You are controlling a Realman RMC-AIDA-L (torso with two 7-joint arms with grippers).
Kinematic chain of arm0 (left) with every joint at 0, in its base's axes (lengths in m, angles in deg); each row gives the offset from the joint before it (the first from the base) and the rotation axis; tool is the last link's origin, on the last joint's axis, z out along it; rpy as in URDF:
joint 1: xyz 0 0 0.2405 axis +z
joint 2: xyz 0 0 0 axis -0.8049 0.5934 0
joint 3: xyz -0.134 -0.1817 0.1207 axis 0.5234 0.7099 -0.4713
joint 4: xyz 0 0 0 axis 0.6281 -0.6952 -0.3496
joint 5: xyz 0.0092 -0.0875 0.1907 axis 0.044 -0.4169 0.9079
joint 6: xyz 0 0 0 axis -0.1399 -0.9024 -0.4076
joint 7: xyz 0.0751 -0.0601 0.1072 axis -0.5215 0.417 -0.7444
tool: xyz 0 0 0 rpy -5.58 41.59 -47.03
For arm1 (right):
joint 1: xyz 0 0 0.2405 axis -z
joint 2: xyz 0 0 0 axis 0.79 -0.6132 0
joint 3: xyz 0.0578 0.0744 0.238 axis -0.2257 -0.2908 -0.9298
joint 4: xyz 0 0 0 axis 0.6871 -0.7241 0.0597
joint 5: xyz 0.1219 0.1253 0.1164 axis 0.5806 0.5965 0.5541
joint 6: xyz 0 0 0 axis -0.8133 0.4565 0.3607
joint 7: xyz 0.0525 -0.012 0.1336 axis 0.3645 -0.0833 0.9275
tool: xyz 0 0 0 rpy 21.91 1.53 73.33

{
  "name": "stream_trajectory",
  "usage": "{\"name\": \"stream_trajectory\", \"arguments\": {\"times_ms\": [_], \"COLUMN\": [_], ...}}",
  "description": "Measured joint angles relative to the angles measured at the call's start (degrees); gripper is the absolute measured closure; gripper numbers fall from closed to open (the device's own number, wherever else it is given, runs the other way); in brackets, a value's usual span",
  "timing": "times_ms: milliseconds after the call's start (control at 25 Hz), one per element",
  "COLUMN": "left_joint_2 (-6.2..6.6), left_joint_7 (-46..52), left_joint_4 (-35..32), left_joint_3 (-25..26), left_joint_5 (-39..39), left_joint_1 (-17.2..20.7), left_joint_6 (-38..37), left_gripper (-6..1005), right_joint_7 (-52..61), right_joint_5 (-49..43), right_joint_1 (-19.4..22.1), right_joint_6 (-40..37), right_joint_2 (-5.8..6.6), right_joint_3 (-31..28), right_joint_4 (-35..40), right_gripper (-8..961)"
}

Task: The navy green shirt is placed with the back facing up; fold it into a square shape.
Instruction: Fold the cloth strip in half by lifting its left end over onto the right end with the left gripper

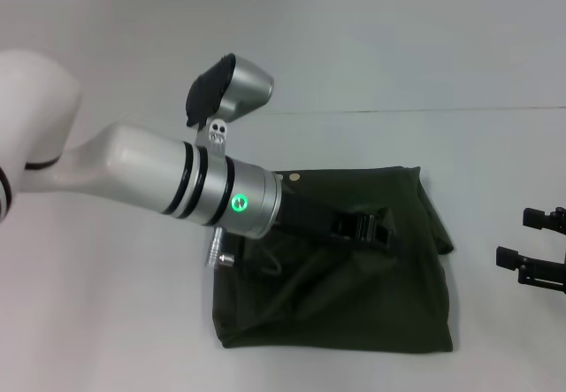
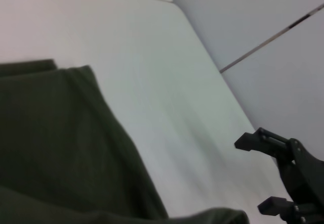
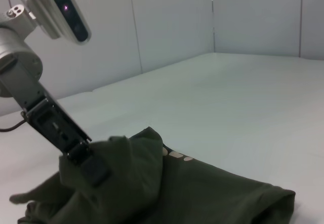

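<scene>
Head view: the navy green shirt (image 1: 354, 277) lies on the white worktop (image 1: 106, 321) already folded into a rough rectangle, its longer side running left to right, with a loose flap bulging at its right edge. The left arm reaches across it from the left, and the left tool (image 1: 376, 230) sits low over the upper middle of the cloth, so this arm is far nearer the shirt. Whether its jaws pinch fabric cannot be told here. The right tool (image 1: 529, 237) waits at the right edge, jaws spread, well apart from the cloth — the shirt lies to its left. Left wrist view: dark cloth fills the near side with bare worktop beyond, and the right tool shows farther off, spread and empty. Right wrist view: the left tool's tip is buried in a raised fold of the shirt, with pale lettering peeking beneath — it appears pressed together on the cloth.
</scene>
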Motion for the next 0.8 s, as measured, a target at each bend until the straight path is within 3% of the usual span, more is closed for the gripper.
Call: {"name": "stream_trajectory", "arguments": {"times_ms": [80,160,320,520,600,800], "left_joint_2": [-0.07,-0.24,-0.52,-0.11,0.1,0.97], "left_joint_7": [0.0,0.0,1.1,2.2,3.0,3.4], "left_joint_4": [1.5,2.9,4.5,2.7,0.1,-6.3], "left_joint_3": [0.0,0.0,0.0,0.7,1.6,9.4], "left_joint_5": [-0.2,-0.3,-0.4,-0.5,-0.5,-3.2], "left_joint_1": [-0.1,-0.2,-0.8,-1.2,-0.2,5.7], "left_joint_6": [1.1,2.3,3.3,0.3,-1.5,-6.9], "left_gripper": [967,863,785,688,649,453], "right_joint_7": [0.0,0.0,0.1,0.3,0.6,0.8], "right_joint_5": [0.0,0.0,0.0,0.0,0.0,0.0], "right_joint_1": [0.0,0.0,-0.1,-0.3,-0.3,-0.4], "right_joint_6": [0.2,0.3,0.4,0.9,1.0,1.1], "right_joint_2": [0.0,0.0,0.0,0.0,0.0,0.02], "right_joint_3": [0.1,0.1,0.1,0.1,0.1,-0.2], "right_joint_4": [0.0,0.0,0.0,0.0,0.0,0.2], "right_gripper": [63,63,63,63,63,63]}}
